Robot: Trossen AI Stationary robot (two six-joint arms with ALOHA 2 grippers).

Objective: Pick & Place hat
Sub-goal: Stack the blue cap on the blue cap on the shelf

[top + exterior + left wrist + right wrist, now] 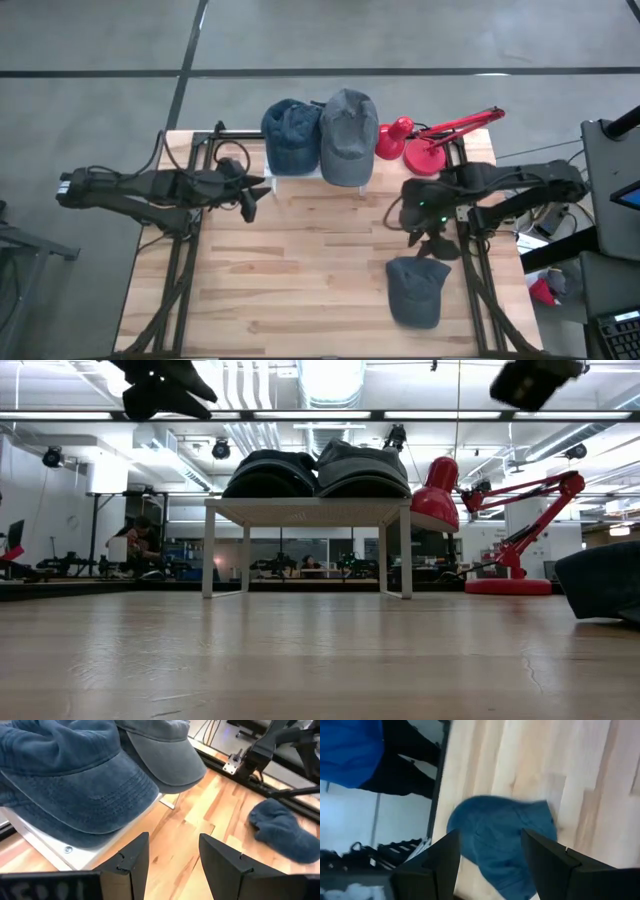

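Note:
More than three caps are in view. A blue denim cap [290, 133], with another under it, and a grey cap [347, 135] rest side by side on a small white stand [308, 510] at the table's far middle. Another, dark blue cap [417, 290] lies flat on the table near the right edge and also appears in the right wrist view [500, 840]. My right gripper [432, 243] hovers open just beyond this cap's far end, raised well above the table [530, 380], touching nothing. My left gripper [247, 197] is open and held high, left of the stand, facing the denim cap [75, 775].
A red desk lamp [432, 145] stands at the far right corner, right of the stand, with its arm reaching toward the right. Bare wooden table [300, 270] spreads across the middle and near left. Black frame rails run along both sides of the table.

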